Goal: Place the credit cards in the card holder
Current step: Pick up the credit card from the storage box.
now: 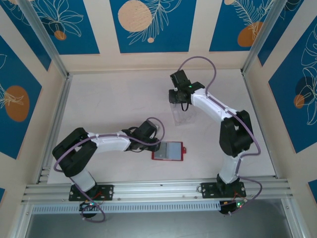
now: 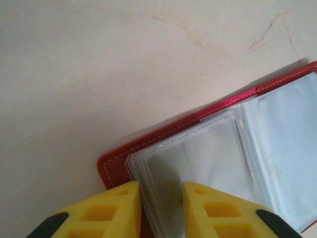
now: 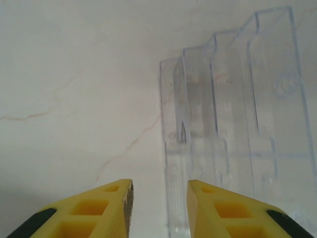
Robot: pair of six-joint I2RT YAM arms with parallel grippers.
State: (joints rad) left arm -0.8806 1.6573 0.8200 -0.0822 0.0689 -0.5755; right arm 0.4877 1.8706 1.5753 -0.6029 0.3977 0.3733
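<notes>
The card holder lies open and flat on the counter, near its front edge and between the two arm bases. It is a small, roughly square folder. Its red leather-like cover has rounded corners and a line of pale stitching along the rim. Inside sits a stack of clear, glossy plastic sleeves that read pale grey from above, and their thin layered edges fan out at one corner. The left tool is at that corner. Its blocky yellow fingers have moulded square recesses, and they stand on either side of the layered sleeve edges, one over the red cover and one over the sleeves. I cannot tell whether they are pinching the sleeves or only straddling them. Well apart, toward the back of the counter, stands a transparent hard-plastic tray built of stepped, upright partitions with sharp, glinting edges. The right tool hangs just beside and above it, released. Its yellow fingers are parted with nothing clamped between them, and the counter and the tray's near edge show through the gap. The counter is smooth, matte and off-white, with faint reddish-brown veins like marble. Ribbed aluminium rails run along its front, and cream walls around it carry blue panels printed with leaf outlines and orange discs.
</notes>
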